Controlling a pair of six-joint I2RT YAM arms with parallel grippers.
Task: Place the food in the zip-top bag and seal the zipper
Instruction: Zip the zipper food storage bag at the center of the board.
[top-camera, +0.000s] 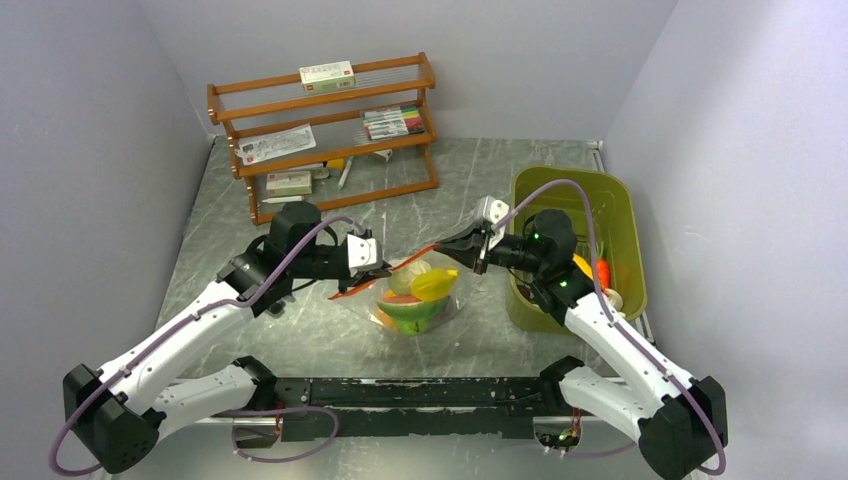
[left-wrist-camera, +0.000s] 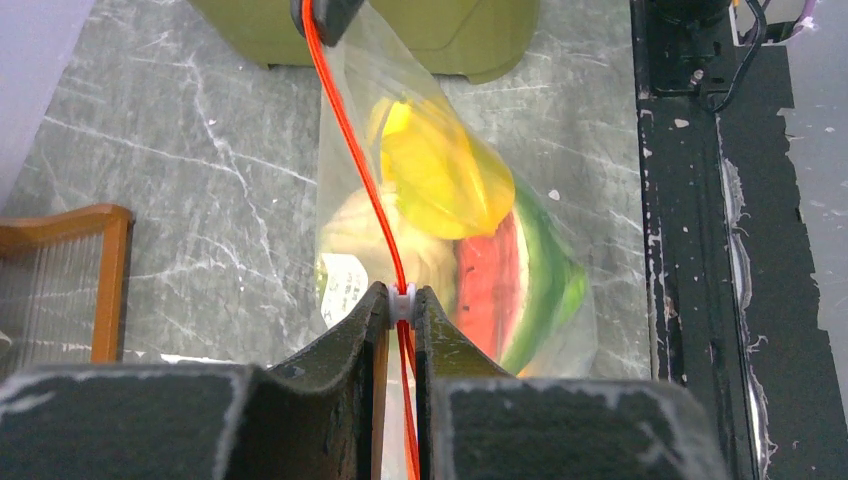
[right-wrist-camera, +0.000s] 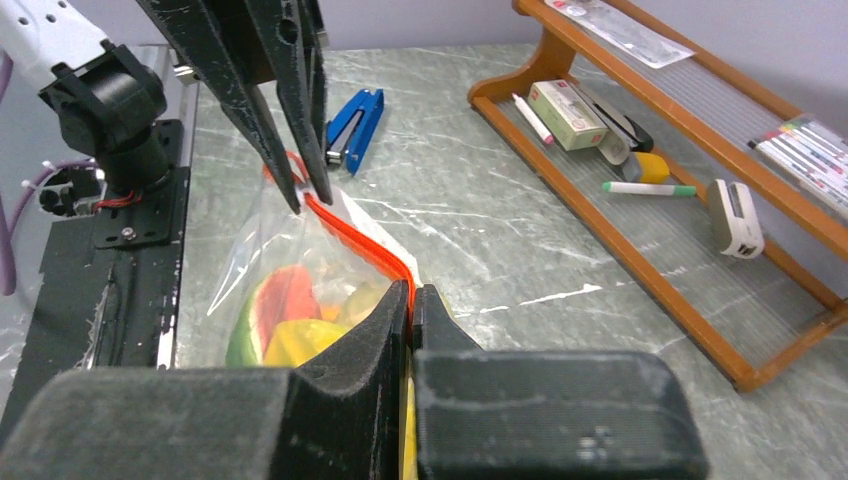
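Filling the frame's centre, a grey veined tabletop is enclosed by pale walls; the zipper is pinched by left hand and right hand.

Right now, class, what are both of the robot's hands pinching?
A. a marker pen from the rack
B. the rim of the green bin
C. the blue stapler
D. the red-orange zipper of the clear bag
D: the left hand and the right hand are each shut on the zipper of the zip-top bag, which holds the food.
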